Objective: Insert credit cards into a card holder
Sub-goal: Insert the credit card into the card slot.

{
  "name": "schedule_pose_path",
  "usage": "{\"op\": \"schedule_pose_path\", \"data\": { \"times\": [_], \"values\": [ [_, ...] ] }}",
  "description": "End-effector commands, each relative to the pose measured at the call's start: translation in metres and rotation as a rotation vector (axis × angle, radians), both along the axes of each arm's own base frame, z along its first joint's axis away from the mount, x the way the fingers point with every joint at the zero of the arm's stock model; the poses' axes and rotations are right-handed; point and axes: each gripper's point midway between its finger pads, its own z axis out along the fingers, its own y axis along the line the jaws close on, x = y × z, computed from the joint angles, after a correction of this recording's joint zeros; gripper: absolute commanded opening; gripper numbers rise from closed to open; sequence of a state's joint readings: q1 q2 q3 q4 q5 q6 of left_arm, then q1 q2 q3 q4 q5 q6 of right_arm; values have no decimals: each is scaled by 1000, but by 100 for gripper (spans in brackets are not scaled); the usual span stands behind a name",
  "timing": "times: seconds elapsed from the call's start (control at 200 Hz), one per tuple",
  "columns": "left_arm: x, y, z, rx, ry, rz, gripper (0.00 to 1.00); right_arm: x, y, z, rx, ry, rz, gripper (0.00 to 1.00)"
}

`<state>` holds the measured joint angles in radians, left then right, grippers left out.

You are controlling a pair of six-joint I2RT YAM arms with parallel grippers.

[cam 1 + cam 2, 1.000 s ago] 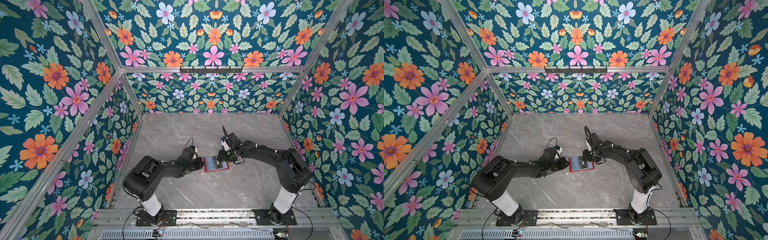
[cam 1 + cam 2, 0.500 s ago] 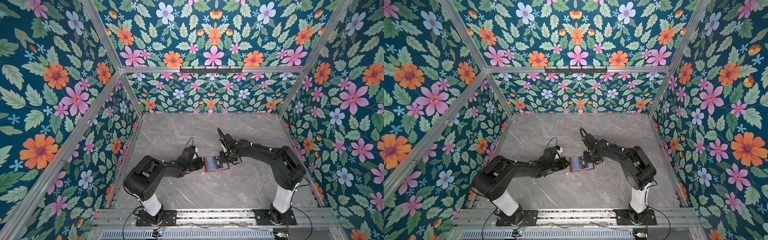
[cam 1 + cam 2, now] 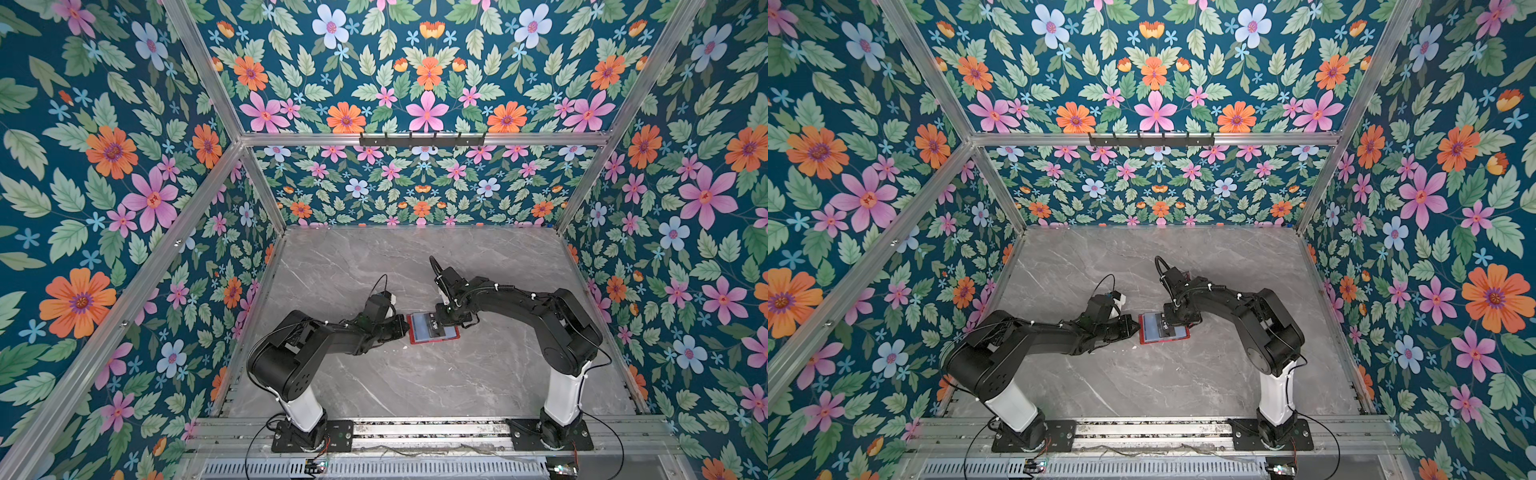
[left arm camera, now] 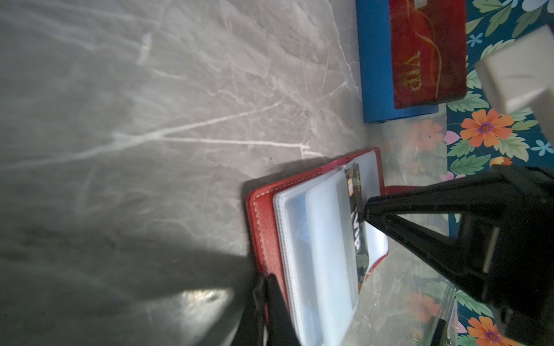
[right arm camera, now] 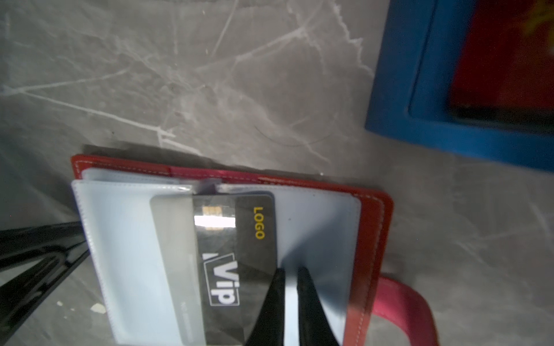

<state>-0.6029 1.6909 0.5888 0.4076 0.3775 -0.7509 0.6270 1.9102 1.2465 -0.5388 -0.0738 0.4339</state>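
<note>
The red card holder [image 3: 436, 338] [image 3: 1163, 340] lies open on the marble table, its clear sleeves facing up. My left gripper [image 4: 265, 280] [image 3: 403, 326] is shut on the edge of its red cover [image 4: 263, 215]. A black credit card marked VIP [image 5: 236, 239] [image 4: 356, 227] sits partly inside a clear sleeve. My right gripper [image 5: 289, 271] [image 3: 442, 320] is shut with nothing between its fingers, and its tips rest against the card's outer edge. A red credit card [image 4: 428, 51] [image 5: 509, 60] stands apart from the holder.
The red card leans in a small blue rack [image 4: 374, 75] [image 5: 419, 125] a short way from the holder; in both top views my right arm hides the rack. The holder's snap tab [image 5: 401, 305] sticks out beside my right gripper. Floral walls enclose the table.
My right gripper's jaws have closed from about half open, and its wrist has tipped back over the holder. The left arm and the card holder have stayed still.
</note>
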Motion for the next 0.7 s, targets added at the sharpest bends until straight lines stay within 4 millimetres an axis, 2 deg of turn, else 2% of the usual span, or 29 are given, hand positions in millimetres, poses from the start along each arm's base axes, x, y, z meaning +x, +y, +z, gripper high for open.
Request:
{"op": "schedule_pose_path", "data": {
  "times": [0.0, 0.31, 0.435, 0.53, 0.695],
  "values": [
    [-18, 17, -26, 99, 99, 3, 8, -10, -6, -11, -37, 47, 12, 16],
    [-20, 16, -29, 99, 105, 1, 8, -14, -2, -16, -37, 65, 35, 24],
    [-20, 16, -28, 98, 104, 1, 8, -15, 0, -16, -39, 65, 49, 32],
    [-20, 16, -29, 99, 106, 0, 8, -15, 2, -14, -36, 58, 53, 37],
    [-19, 16, -28, 100, 101, -1, 8, -11, 2, -1, -24, 25, 32, 37]
  ]
}}
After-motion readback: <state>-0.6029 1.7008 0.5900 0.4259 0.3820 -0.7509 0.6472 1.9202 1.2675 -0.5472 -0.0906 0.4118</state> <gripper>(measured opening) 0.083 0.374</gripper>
